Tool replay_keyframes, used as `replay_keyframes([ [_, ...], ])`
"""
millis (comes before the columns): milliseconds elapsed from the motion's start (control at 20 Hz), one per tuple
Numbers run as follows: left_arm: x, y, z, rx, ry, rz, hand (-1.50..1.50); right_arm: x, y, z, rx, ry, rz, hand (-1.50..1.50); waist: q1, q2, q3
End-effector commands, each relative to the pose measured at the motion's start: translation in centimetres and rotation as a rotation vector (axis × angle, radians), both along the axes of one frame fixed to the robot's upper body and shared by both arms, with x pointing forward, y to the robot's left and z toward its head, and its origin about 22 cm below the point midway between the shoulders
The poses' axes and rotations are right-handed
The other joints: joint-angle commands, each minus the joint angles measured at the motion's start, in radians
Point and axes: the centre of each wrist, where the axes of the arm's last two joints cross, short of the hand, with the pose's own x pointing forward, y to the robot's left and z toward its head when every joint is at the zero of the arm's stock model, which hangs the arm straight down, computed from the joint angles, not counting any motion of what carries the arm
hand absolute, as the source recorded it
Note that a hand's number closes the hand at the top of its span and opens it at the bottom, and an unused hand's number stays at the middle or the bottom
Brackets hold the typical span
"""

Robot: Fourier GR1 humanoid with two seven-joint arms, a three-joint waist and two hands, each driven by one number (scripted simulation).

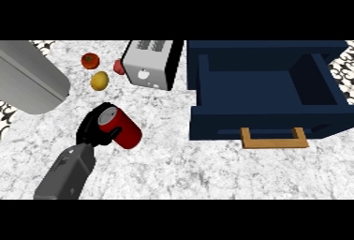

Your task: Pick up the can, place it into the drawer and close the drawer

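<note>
We look down on the table: the can sits tilted in its left half, our left hand curled round it from the near left. The open drawer stands well to the right, its handle on the side nearest us. Behind the can stands the toaster, just left of the drawer. A far fruit and a near fruit lie left of the toaster, and a third fruit is against its side. A large cylinder lies at the far left.
</note>
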Motion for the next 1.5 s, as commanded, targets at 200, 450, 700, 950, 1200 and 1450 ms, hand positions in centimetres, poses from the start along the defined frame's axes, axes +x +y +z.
replay_keyframes([
  [200, -1.2, -1.9, 0.2, -0.026, -0.057, 0.237, 1.50, -0.7, -0.1, -0.4, 0.000, -0.016, -0.034, -1.50, 0.016, -0.008, 0.002],
  [450, -0.1, -4.3, 5.0, -0.022, -0.094, 0.200, 1.50, 0.2, 1.3, -0.6, -0.002, -0.011, -0.036, -1.50, 0.015, -0.006, 0.002],
  [700, -0.2, -6.9, 7.6, 0.020, -0.190, 0.195, 1.50, 1.5, 1.8, 0.6, 0.018, 0.002, -0.016, -1.50, 0.011, -0.002, 0.000],
  [950, 0.7, -6.2, 14.0, 0.069, -0.191, 0.188, 1.50, -2.0, 2.5, 2.0, 0.004, 0.007, -0.021, -1.50, 0.002, -0.006, 0.001],
  [1200, 0.4, -9.8, 16.2, 0.090, -0.225, 0.170, 1.50, -0.2, 0.9, -1.0, 0.022, -0.019, -0.021, -1.50, 0.003, -0.002, 0.001],
  [1450, 1.4, -12.9, 21.3, 0.108, -0.243, 0.147, 1.50, 0.7, 2.1, 0.9, 0.015, -0.004, -0.025, -1.50, 0.005, -0.001, 0.000],
])
